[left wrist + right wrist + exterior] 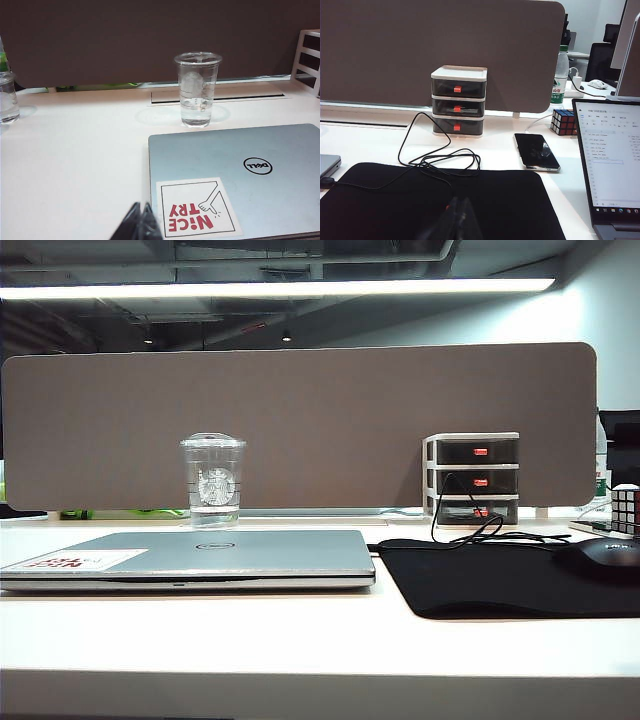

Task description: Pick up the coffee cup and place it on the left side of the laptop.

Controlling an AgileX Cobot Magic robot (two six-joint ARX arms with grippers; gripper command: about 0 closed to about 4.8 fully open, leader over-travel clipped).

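Note:
The coffee cup (212,480), clear with a domed lid and a pale round logo, stands upright on the white desk just behind the closed silver laptop (200,558). In the left wrist view the cup (197,90) stands beyond the laptop's (245,170) far edge, with a little clear liquid in it. My left gripper (141,206) is shut and empty, well short of the cup, beside the laptop's sticker (196,209). My right gripper (459,201) is shut and empty, over the black mouse pad (445,200). Neither gripper shows in the exterior view.
A brown partition (300,420) backs the desk. A small drawer unit (472,478) with a looped black cable, a mouse (605,558) and a puzzle cube (625,508) sit to the right. A phone (536,151), an open laptop (610,170), and another clear cup (7,97) are also there.

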